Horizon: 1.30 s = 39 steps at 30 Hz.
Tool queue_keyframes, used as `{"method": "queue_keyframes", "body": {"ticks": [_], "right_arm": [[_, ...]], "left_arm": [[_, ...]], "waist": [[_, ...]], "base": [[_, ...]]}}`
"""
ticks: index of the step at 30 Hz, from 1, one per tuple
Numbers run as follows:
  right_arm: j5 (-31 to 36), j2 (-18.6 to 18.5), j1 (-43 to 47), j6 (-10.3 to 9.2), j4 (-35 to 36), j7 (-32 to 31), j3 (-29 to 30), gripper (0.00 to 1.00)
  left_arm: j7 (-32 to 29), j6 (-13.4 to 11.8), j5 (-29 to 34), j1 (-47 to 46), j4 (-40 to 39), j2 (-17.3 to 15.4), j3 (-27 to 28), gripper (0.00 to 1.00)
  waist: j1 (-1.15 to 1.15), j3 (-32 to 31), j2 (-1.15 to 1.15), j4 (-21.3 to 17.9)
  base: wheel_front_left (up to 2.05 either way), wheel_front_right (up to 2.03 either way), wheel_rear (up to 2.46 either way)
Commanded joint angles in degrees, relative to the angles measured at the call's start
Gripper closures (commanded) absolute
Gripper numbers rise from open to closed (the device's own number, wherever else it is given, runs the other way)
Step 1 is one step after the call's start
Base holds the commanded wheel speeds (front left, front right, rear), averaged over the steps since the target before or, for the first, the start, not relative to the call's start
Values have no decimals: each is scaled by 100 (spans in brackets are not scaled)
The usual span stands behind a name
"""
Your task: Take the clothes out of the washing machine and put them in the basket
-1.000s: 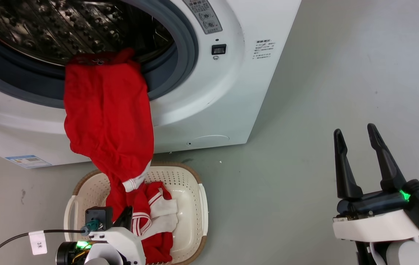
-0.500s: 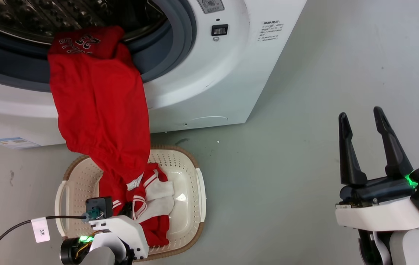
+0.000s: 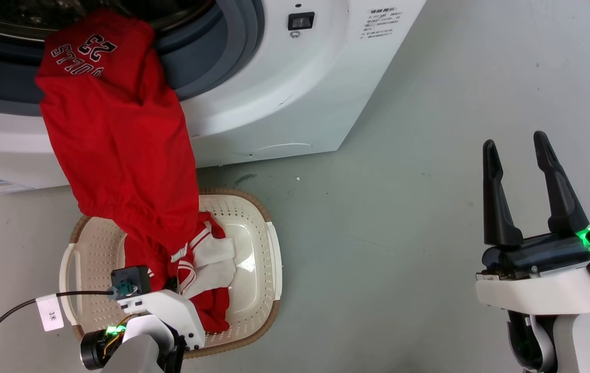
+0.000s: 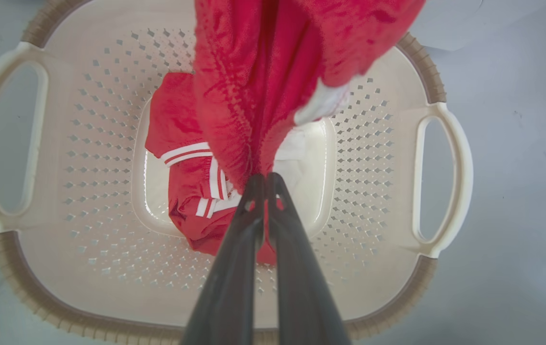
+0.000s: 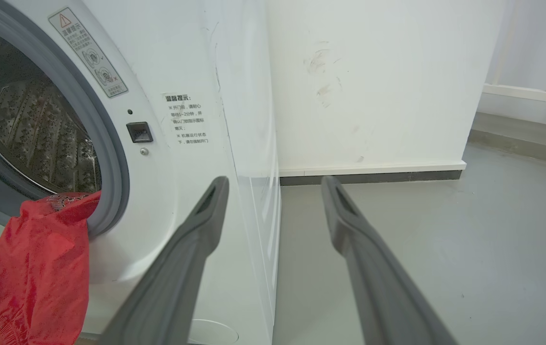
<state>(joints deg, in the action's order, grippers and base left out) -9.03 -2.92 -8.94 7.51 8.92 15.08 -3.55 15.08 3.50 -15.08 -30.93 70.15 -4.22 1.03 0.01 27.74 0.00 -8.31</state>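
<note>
Clothes hang from the washing machine down into the basket, where the left gripper is clamped on them; the right gripper hovers aside, fingers apart.

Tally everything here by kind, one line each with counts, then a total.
washing machine: 1
basket: 1
red garments: 2, the hanging garment and the garment in the basket
grippers: 2, the left gripper and the right gripper
Total: 6
</note>
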Motion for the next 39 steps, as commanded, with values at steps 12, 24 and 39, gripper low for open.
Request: {"method": "queue_keyframes", "body": {"ticks": [12,24,39], "right_arm": [[-5,8,-14,-4,-73,13,-51,0],[13,9,464,-4,-233,13,-124,0],[-10,8,599,-4,-232,13,-153,0]], "left_arm": [[14,-25,38,8,237,29,-126,0],[13,40,90,752,-506,-3,-126,0],[14,-82,688,1045,-2639,-1,118,0]], "waist": [[-1,-200,0,84],[-1,-1086,0,228],[-1,-1311,0,318]], "base": [[0,0,0],[0,0,0],[0,0,0]]}}
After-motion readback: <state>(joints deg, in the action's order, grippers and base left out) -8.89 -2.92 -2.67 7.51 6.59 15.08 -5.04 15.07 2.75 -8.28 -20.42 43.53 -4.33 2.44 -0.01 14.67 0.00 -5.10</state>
